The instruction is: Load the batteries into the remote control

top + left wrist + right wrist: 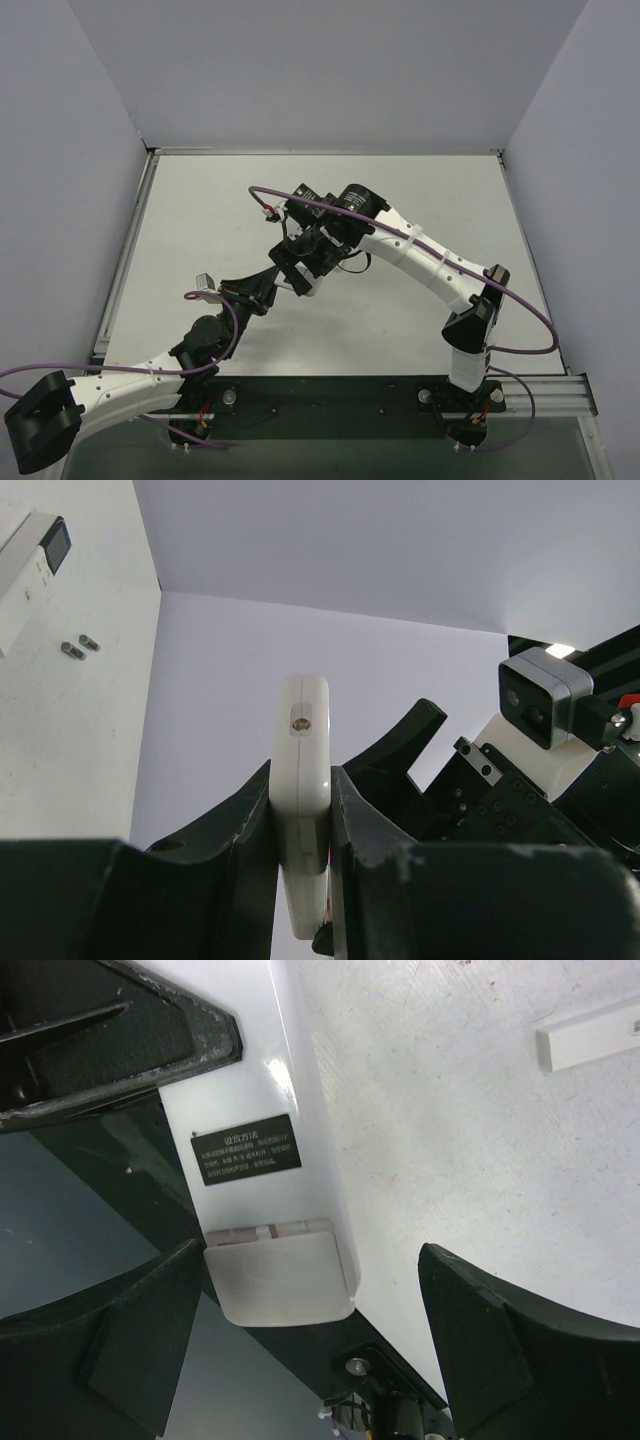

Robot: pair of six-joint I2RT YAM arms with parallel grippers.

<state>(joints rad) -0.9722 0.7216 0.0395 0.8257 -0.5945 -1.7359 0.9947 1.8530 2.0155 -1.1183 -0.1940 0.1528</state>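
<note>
The remote control (303, 770) is a broad white slab, held edge-on between the fingers of my left gripper (303, 880), which is shut on it. In the right wrist view its white face (300, 1080) shows a small dark label, and a pale battery cover (280, 1282) sits shifted toward the end. My right gripper (330, 1350) is open, with a jaw on either side of that end. Two tiny dark batteries (78, 647) lie on the table at the far left of the left wrist view. From above, both grippers (275, 283) (300, 262) meet at the remote (303, 287).
A longer, slim white remote with a dark screen (30, 560) lies on the table beyond the batteries; it also shows in the right wrist view (590, 1035). The white table (200, 200) is walled on three sides. Purple cables loop over both arms.
</note>
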